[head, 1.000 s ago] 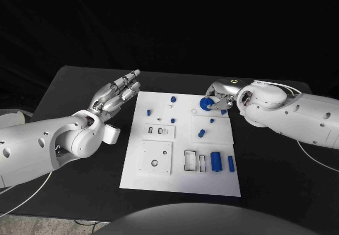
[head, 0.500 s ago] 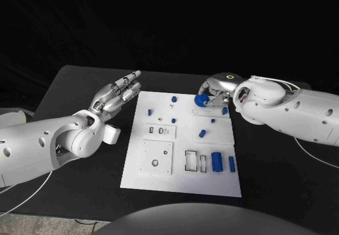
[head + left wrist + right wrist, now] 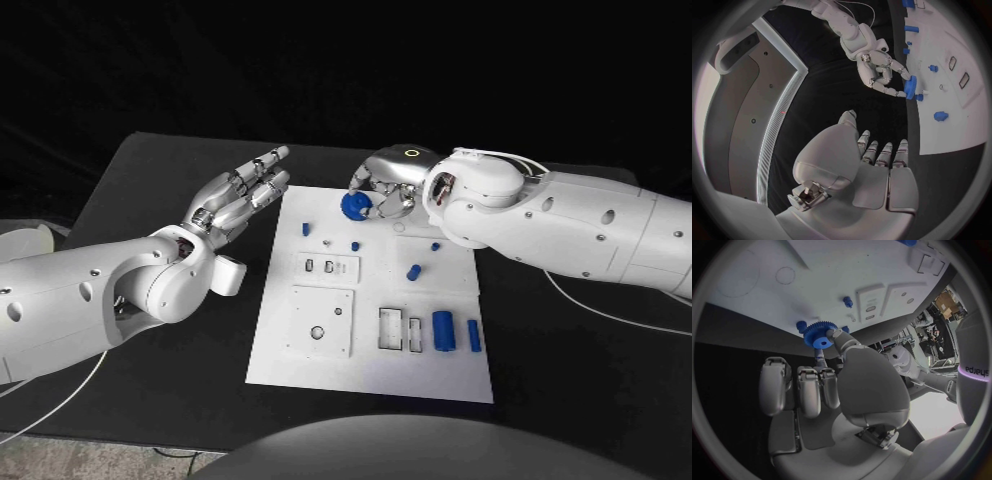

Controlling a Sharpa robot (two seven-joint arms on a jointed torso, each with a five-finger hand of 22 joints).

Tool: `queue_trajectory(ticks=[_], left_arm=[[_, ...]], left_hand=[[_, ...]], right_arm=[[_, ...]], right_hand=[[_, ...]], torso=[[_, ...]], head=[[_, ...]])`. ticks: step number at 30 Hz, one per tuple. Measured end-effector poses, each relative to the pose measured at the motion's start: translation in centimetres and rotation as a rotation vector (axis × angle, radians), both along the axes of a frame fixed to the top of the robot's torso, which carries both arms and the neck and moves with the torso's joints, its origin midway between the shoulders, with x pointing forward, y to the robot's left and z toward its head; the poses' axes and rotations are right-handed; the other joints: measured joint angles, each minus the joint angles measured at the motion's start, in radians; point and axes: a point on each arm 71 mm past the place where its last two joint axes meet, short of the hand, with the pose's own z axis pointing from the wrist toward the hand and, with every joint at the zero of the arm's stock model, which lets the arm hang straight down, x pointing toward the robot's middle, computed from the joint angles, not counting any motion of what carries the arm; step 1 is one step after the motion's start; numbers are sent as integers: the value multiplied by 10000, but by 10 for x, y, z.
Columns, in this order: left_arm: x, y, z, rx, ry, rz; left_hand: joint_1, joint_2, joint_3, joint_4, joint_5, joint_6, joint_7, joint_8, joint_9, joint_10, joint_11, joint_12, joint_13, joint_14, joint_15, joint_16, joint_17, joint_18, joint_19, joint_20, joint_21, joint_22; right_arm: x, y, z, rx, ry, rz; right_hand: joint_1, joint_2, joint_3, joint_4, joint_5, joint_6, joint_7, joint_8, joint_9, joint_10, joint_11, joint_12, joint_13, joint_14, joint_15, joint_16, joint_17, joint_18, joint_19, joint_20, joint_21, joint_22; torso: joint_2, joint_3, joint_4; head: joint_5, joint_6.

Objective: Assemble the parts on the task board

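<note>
Transport step of the assembly. The right hand (image 3: 387, 188) pinches a small blue toothed plastic gear with a raised round hub (image 3: 355, 206) between its thumb and fingertips; the right wrist view shows the teeth and hub of the blue gear (image 3: 819, 334) clearly, clamped at the fingertips (image 3: 839, 337) with the other fingers curled beneath. The gear hangs above the far end of the flat white rectangular task board (image 3: 325, 350), close to its far left corner and apparently clear of the surface, just beside a short blue peg (image 3: 355, 202) standing there.

The left hand (image 3: 238, 195) hovers over the black table beside the board's left edge, palm facing sideways, fingers straight and lying side by side, holding nothing; the left wrist view confirms an empty palm (image 3: 873, 172).

Other blue parts rest on the board: small pegs near the middle (image 3: 414, 271) and two blue cylinders (image 3: 441, 329) at the near right, beside rectangular recesses.

Judgement: the gear is probably bound for the far peg. The next move calls for centring the hub bore over that peg, keeping the gear level, then lowering before release; whether the bore is already aligned cannot be told.
</note>
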Motion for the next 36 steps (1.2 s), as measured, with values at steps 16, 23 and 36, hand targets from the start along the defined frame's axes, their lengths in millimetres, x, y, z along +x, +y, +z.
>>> queue_trajectory(ticks=[16, 23, 36], left_arm=[[1, -3, -1, -9, 42, -74], [1, -3, -1, -12, 53, -94], [1, -3, -1, -12, 74, -102]], left_hand=[[0, 0, 0, 0, 0, 0, 0, 0, -1, -1, 0, 0, -1, 0, 0, 0, 7, 1, 0, 0, 0, 7], [0, 0, 0, 0, 0, 0, 0, 0, -1, -1, 0, 0, 0, 0, 0, 0, 7, 0, 0, 0, 0, 7], [0, 0, 0, 0, 36, -36, 35, 0, -1, -1, 0, 0, -1, 0, 0, 0, 6, 0, 0, 0, 0, 5]], right_arm=[[6, 22, -21, -111, 584, 186], [8, 21, -22, -157, 615, 110], [10, 16, -25, -220, 649, -111]], right_hand=[[-78, -79, 150, 12, -39, -21, -22, 0, 0, 24, 108, 0, -1, 0, 1, 0, -1, 0, -9, 8, -125, -1], [-78, -80, 275, -28, -71, -57, -53, 0, 0, 36, 149, -1, -1, 0, 1, -39, -1, 0, -57, 56, -165, 7], [-90, -95, 470, 0, 29, -255, 72, 0, 0, 36, 148, -1, -2, 0, 1, -120, 7, 1, -191, 107, -361, 6]], torso=[[-11, -6, -28], [-16, -2, -34], [-19, 3, -29]], head=[[12, 0], [-4, 0], [-30, 0]])
